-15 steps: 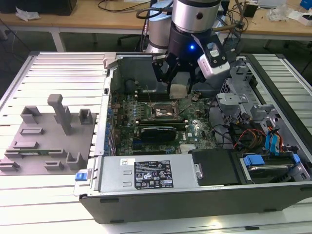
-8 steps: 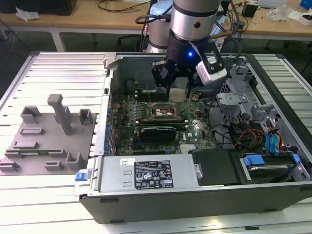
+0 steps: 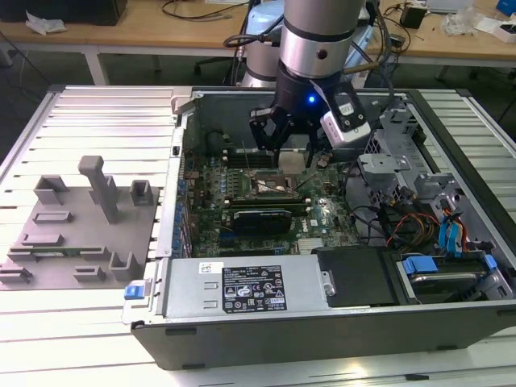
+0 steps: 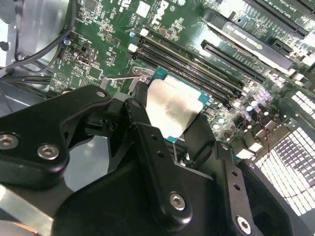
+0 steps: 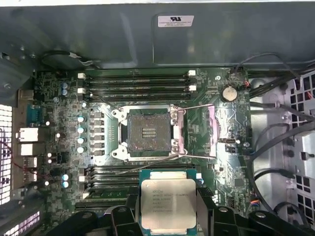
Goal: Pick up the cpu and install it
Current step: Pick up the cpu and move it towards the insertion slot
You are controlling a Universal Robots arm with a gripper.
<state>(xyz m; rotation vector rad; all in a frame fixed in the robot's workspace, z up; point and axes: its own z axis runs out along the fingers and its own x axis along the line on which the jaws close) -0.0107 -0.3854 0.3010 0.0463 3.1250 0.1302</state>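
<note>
The cpu [image 5: 168, 204], a small square chip with a silvery metal top and a green edge, hangs between the black fingers [image 5: 123, 216] of my gripper [image 5: 168, 219], which is shut on it. In the exterior view my gripper [image 3: 290, 151] holds the cpu [image 3: 292, 161] inside the open computer case, a little above the motherboard. In the first wrist view the empty socket [image 5: 147, 132] lies just beyond the chip, its metal frame and lever swung open. In the second wrist view the cpu [image 4: 172, 110] sits tilted between the fingers [image 4: 147, 142] over the memory slots.
A grey fixture plate [image 3: 72, 234] with upright posts lies on the slatted table at the exterior view's left. The case [image 3: 177, 185] walls ring the board. A power supply [image 3: 250, 286] sits at the front, with a drive cage and cables [image 3: 419, 218] at the exterior view's right.
</note>
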